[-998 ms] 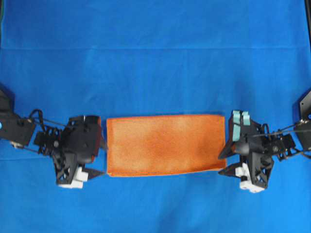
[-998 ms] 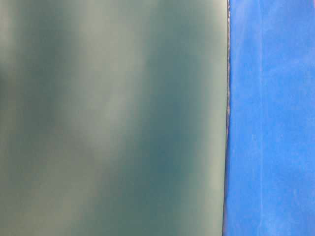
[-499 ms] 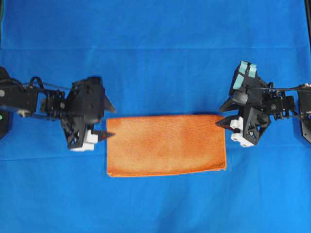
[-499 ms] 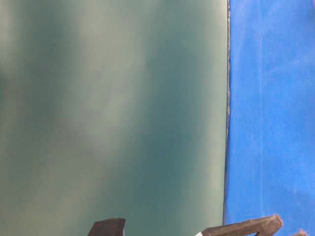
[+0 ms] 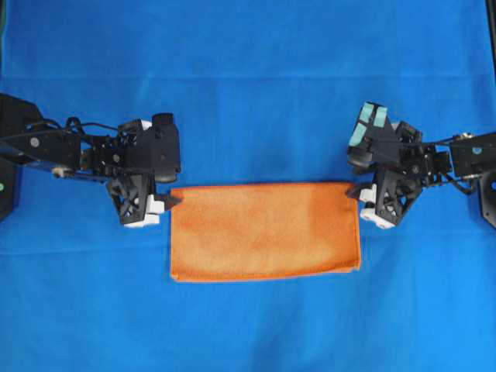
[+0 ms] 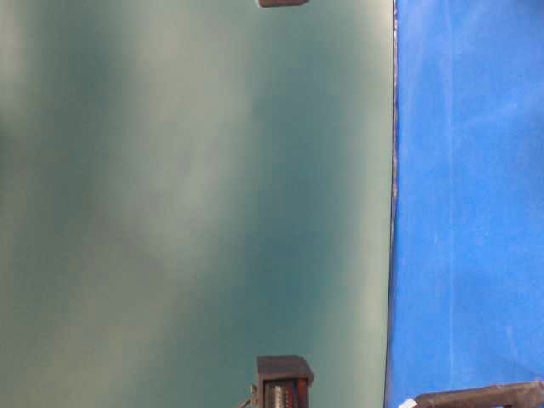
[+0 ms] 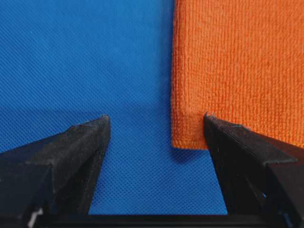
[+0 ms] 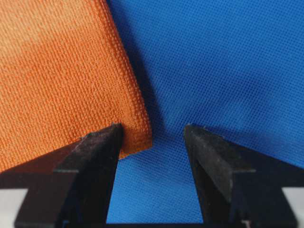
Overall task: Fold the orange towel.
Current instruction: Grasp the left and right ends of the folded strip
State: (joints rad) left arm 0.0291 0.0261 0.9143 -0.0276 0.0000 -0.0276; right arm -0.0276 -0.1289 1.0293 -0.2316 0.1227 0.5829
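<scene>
The orange towel (image 5: 266, 231) lies flat on the blue cloth as a wide rectangle, its long edges running left to right. My left gripper (image 5: 166, 200) sits at its far left corner, open. In the left wrist view that corner of the towel (image 7: 237, 61) lies between the jaws of my left gripper (image 7: 156, 118), and the right fingertip (image 7: 223, 137) rests over the fabric. My right gripper (image 5: 353, 194) is at the far right corner, also open. In the right wrist view the towel (image 8: 57, 71) has its corner between the jaws of my right gripper (image 8: 153, 127).
The large blue cloth (image 5: 248, 77) covers the whole table. The table-level view shows mostly a blurred grey-green surface (image 6: 187, 204), a strip of blue cloth (image 6: 467, 170) and dark arm parts (image 6: 285, 382) at the bottom edge.
Both grippers have moved from beside the towel's near corners up to its far corners. The towel has not moved. Arm parts have come into the table-level view.
</scene>
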